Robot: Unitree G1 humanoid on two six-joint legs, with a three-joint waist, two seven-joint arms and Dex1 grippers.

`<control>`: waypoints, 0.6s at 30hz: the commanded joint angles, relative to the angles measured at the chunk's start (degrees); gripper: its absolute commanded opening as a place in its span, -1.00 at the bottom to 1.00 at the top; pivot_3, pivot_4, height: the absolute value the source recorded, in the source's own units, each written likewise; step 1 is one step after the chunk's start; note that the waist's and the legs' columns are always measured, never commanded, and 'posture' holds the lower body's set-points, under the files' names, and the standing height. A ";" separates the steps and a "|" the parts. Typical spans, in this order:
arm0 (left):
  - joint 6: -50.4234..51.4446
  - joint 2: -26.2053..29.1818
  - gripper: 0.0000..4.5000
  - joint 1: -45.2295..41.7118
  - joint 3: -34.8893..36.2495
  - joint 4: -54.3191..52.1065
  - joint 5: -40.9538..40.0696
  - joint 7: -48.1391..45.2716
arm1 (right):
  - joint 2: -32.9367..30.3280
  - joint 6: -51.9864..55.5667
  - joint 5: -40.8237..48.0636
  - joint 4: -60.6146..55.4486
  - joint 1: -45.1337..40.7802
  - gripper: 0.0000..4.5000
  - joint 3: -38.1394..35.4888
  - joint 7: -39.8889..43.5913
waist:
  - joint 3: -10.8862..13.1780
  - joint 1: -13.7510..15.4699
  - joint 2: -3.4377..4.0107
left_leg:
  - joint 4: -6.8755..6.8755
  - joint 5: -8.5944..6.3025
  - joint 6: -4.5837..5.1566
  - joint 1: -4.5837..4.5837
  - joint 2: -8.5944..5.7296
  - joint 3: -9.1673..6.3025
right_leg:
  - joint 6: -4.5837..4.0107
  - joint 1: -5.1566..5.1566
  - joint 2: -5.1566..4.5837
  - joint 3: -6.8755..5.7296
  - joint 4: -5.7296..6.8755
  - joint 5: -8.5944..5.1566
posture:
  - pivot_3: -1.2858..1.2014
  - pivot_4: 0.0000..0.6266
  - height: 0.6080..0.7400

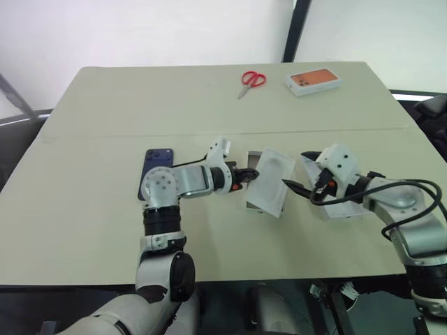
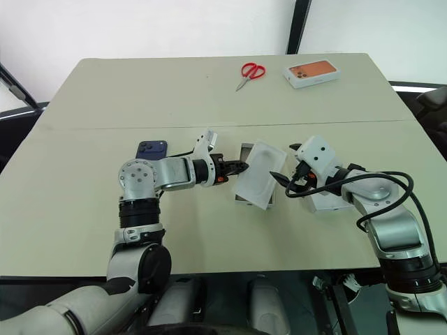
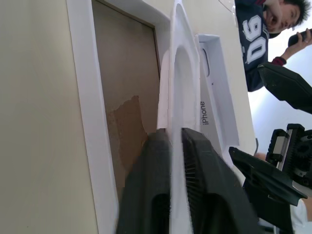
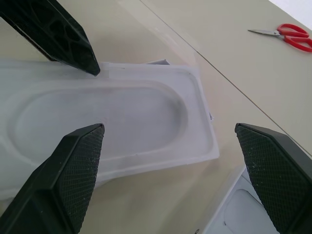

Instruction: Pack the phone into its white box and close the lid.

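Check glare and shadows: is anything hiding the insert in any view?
Left eye view: table evenly lit, soft shadow under the tilted white insert. Left wrist view: bright backlight past the insert, which sits edge-on in the left gripper. Right wrist view: no glare, its oval recess shows.

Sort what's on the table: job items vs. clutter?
Job: phone; white box; lid; white moulded insert, pinched by left gripper.
Lying about: red scissors; box with orange phone picture.

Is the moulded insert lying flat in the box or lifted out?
Lifted: the moulded insert stands tilted on edge over the white box, its rim between the left hand's fingers.
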 commanded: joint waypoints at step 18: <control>-5.75 5.53 1.00 1.38 2.89 -9.10 -2.02 -5.13 | -1.31 8.22 5.06 -3.90 -1.02 0.89 -2.73 1.98 | -0.01 -0.29 0.02 | 0.00 -0.01 0.01 0.01 0.03 0.00 | 0.00 0.00 0.02 0.00 0.01 0.00 | 0.03 -0.52 1.00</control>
